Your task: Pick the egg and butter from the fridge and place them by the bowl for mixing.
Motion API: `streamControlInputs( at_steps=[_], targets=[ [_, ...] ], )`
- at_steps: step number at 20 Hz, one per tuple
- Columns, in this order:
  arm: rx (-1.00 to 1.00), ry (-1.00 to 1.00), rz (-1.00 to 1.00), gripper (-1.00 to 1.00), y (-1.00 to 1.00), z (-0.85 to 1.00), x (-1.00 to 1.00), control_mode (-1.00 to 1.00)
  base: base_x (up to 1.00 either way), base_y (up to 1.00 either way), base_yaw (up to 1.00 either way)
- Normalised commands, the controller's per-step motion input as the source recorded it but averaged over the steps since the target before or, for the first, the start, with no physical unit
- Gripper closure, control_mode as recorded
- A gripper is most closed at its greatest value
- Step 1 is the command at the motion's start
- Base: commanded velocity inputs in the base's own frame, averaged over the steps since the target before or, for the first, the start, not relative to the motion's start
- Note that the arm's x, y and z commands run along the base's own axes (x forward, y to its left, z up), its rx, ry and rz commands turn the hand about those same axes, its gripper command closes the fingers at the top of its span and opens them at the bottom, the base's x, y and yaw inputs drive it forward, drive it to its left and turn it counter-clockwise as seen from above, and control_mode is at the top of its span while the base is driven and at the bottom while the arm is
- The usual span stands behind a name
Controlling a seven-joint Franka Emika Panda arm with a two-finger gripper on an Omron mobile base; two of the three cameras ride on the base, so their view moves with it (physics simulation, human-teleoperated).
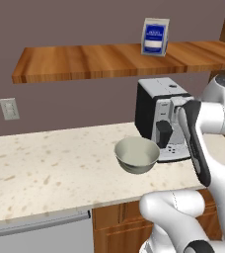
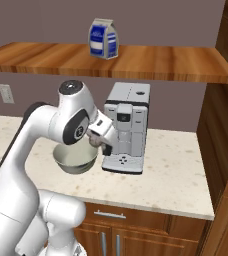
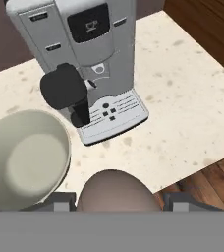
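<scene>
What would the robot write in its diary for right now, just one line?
stage: carrying egg to counter | gripper: shut on egg | position: above counter, between bowl and coffee machine | butter: not placed yet

silver-black coffee machine (image 1: 161, 118) upright on speckled beige table (image 1: 45, 168), against purple-grey wall; blue-white carton (image 2: 103, 39) on wooden shelf (image 1: 94, 62) above; white wall outlet (image 1: 9, 108) left; wood cabinets (image 2: 136, 230) below table

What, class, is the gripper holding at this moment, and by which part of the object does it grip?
The gripper holds the egg, a brownish rounded ball clamped between the two fingers across its opposite sides, above the counter near the bowl.
</scene>
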Motion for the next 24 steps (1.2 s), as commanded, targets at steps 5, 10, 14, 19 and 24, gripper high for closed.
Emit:
streamControlInputs(
  at_steps=[5, 10, 14, 19, 24],
  targets=[
    [0.05, 0.19, -0.11, 1.00, -0.15, -0.53, -0.06, -1.00, 0.00, 0.00, 0.00],
    [0.21, 0.05, 0.00, 1.00, -0.07, -0.52, 0.00, -1.00, 0.00, 0.00, 0.00],
    [0.14, 0.02, 0.00, 1.00, -0.01, -0.46, 0.09, -1.00, 0.00, 0.00, 0.00],
    [0.02, 0.00, 0.00, 1.00, 0.00, -0.43, 0.10, -1.00, 0.00, 0.00, 0.00],
    [0.02, 0.00, 0.00, 1.00, 0.00, -0.40, 0.23, -1.00, 0.00, 0.00, 0.00]
  ],
)
